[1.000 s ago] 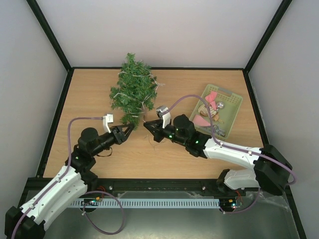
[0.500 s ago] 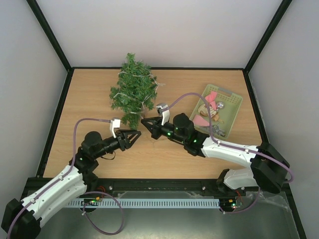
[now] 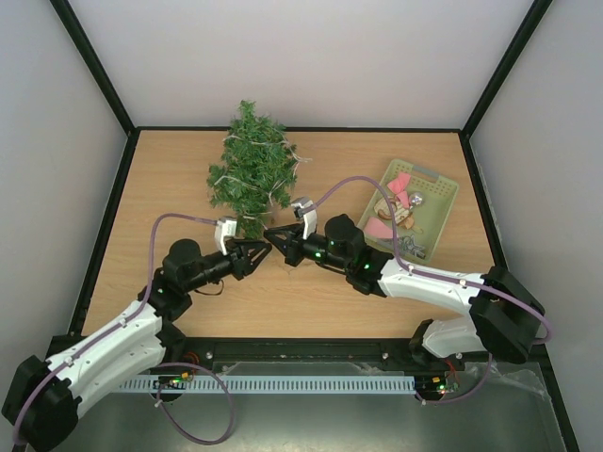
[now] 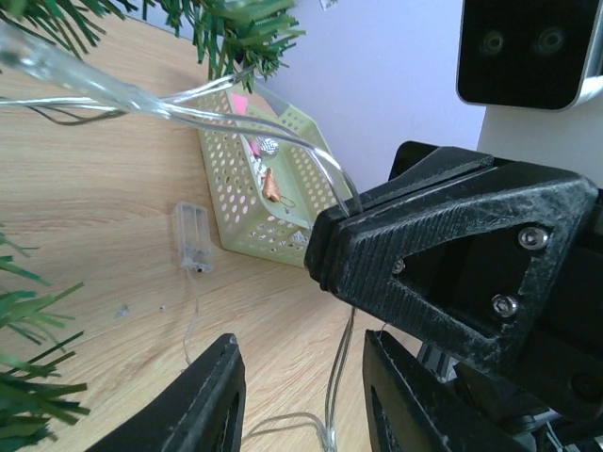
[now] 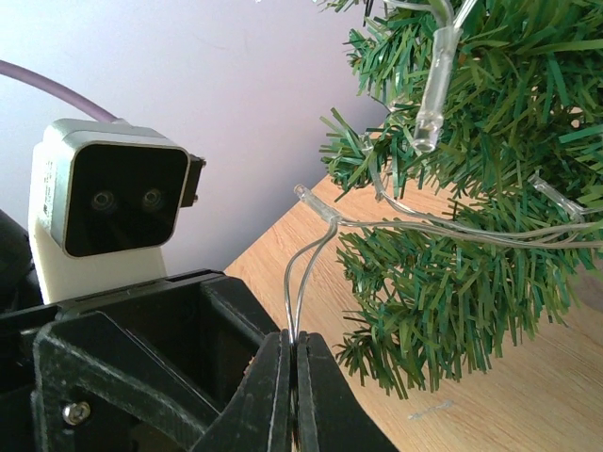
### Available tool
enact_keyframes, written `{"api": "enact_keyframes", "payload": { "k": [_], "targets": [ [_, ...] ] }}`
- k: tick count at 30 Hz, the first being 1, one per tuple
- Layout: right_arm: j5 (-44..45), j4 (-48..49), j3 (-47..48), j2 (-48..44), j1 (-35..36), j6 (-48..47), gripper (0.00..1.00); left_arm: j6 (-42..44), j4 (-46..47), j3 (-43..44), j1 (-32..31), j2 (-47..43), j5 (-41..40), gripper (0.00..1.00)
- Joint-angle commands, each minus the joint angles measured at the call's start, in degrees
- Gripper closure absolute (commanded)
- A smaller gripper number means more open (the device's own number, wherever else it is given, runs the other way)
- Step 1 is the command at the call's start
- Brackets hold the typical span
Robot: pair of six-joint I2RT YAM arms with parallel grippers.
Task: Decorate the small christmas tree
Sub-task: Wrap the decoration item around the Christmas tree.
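The small christmas tree (image 3: 250, 174) stands at the back middle of the table with a clear light string (image 5: 429, 85) wound through its branches (image 5: 471, 235). My right gripper (image 3: 273, 235) (image 5: 294, 353) is shut on a doubled strand of that wire (image 5: 303, 273) just in front of the tree. My left gripper (image 3: 261, 252) (image 4: 311, 395) faces it tip to tip, jaws apart, and the wire (image 4: 335, 372) hanging below the right gripper's finger (image 4: 443, 245) passes between the left fingers without touching them.
A pale green basket (image 3: 444, 222) (image 4: 240, 202) with ornaments sits at the right of the table. The string's clear battery box (image 4: 193, 237) lies on the wood in front of it. The left wrist camera (image 5: 113, 198) is close beside the right jaws.
The left arm has swung right and forward, bringing its gripper up to the right gripper's tip. The right gripper edged slightly left, still shut on the wire.
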Motion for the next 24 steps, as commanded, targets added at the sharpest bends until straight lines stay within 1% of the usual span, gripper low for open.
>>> {"api": "enact_keyframes", "payload": {
  "k": [1, 5, 8, 11, 12, 15, 17, 19, 24],
  "targets": [
    [-0.6, 2.1, 1.6, -0.4, 0.5, 0.3, 0.98, 2.0, 3.7, 2.2, -1.1, 1.9, 1.2, 0.64],
    [-0.4, 2.0, 1.8, -0.4, 0.4, 0.4, 0.98, 2.5, 4.0, 2.1, -2.2, 2.2, -0.9, 0.68],
    [-0.4, 1.7, 1.9, -0.3, 0.4, 0.3, 0.98, 3.1, 4.1, 2.0, -2.5, 2.6, -1.7, 0.73],
    [-0.1, 1.5, 1.6, -0.4, 0.5, 0.6, 0.98, 3.3, 4.3, 1.9, -2.5, 3.1, -1.7, 0.77],
    [0.2, 1.5, 1.5, -0.5, 0.5, 0.7, 0.98, 3.4, 4.4, 1.8, -2.6, 3.1, -1.7, 0.8],
    [0.5, 1.4, 1.2, -0.7, 0.4, 0.8, 0.98, 4.3, 4.3, 1.9, -2.7, 2.6, -1.8, 0.96],
    [0.7, 0.5, 1.2, -1.1, 0.5, 1.1, 0.97, 4.6, 3.7, 1.7, -2.7, 1.8, -2.9, 0.97],
    [2.1, -1.4, 1.4, -1.8, 0.4, 2.1, 0.94, 4.8, 2.1, 1.7, -2.7, 1.1, -5.0, 0.98],
    [8.8, -11.7, 2.0, -6.0, 0.5, 5.9, 0.82, 3.7, -2.8, 1.4, -2.7, -0.9, -9.2, 0.98]
  ]
}}
